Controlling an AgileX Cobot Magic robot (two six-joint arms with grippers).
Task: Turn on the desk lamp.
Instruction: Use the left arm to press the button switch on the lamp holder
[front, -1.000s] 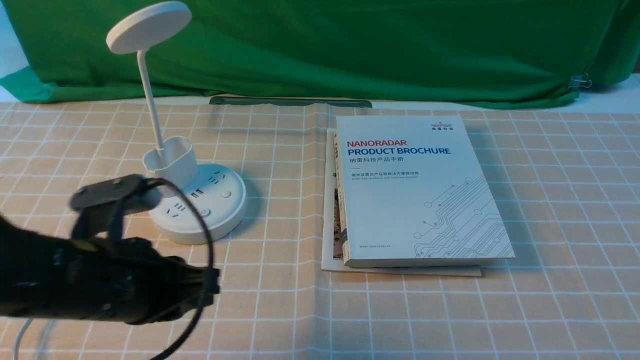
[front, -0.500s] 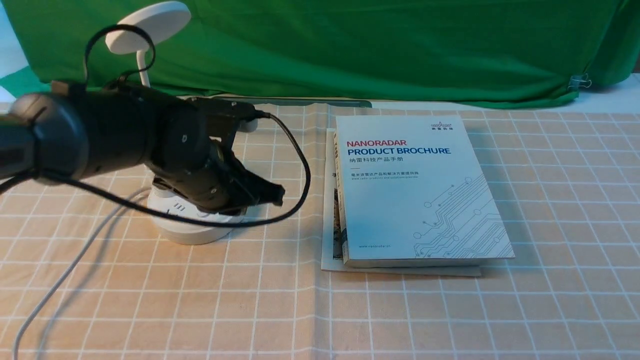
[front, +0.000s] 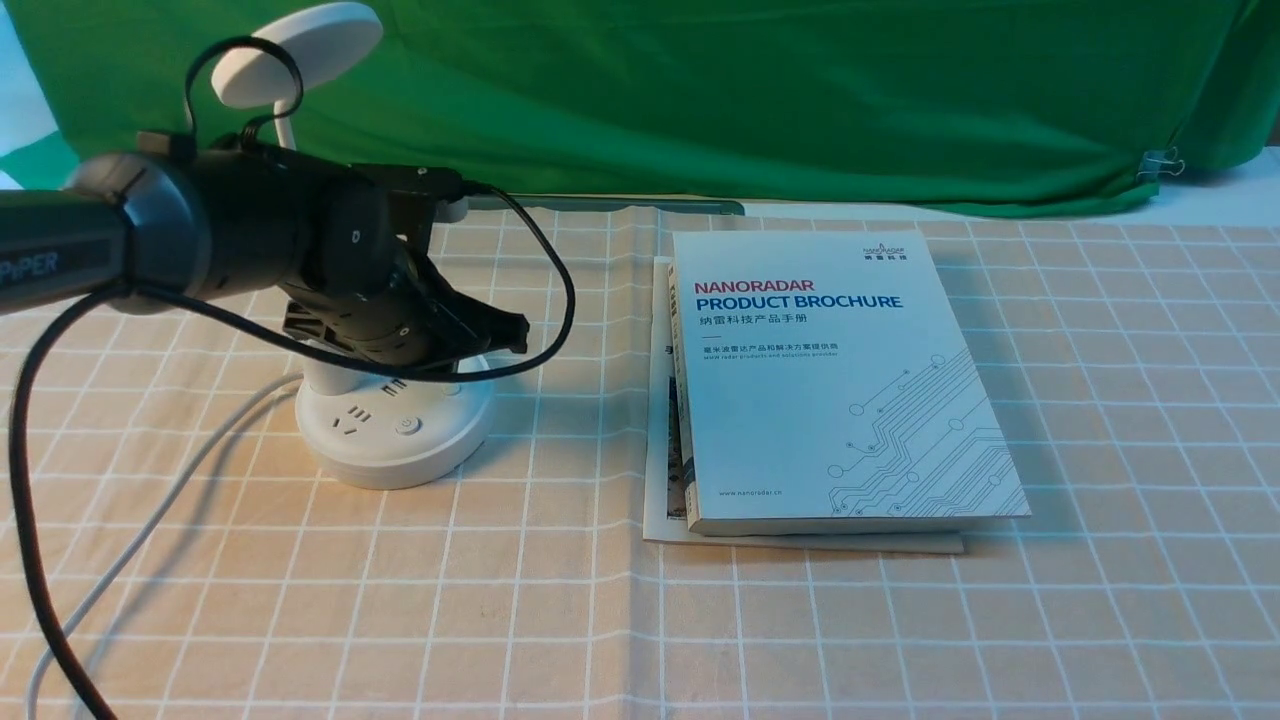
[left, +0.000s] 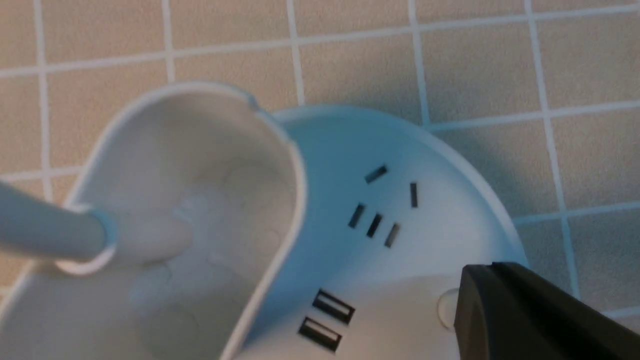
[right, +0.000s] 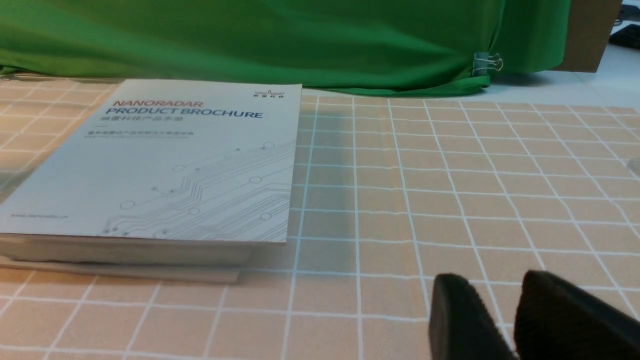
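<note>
Front view: the white plastic desk lamp with a round socket base stands on the left part of the beige checked tablecloth, well apart from the white "NANORADAR PRODUCT BROCHURE" booklet lying to its right. Its flat disc head rises on a thin neck in front of the green backdrop cloth, and its white cord trails off the base toward the near left edge. The black left gripper reaches in from the left, hanging low over the rear right part of the base, its fingers drawn together into one dark wedge with nothing between them.

From the left wrist, one dark finger overlaps the edge of a small round button on the base, beside two slim rectangular ports and the open pen-holder cup; whether it touches the button is unclear.

From the right wrist, the right gripper hovers well above bare tablecloth to the right of the booklet, tips nearly together, gripping nothing.
</note>
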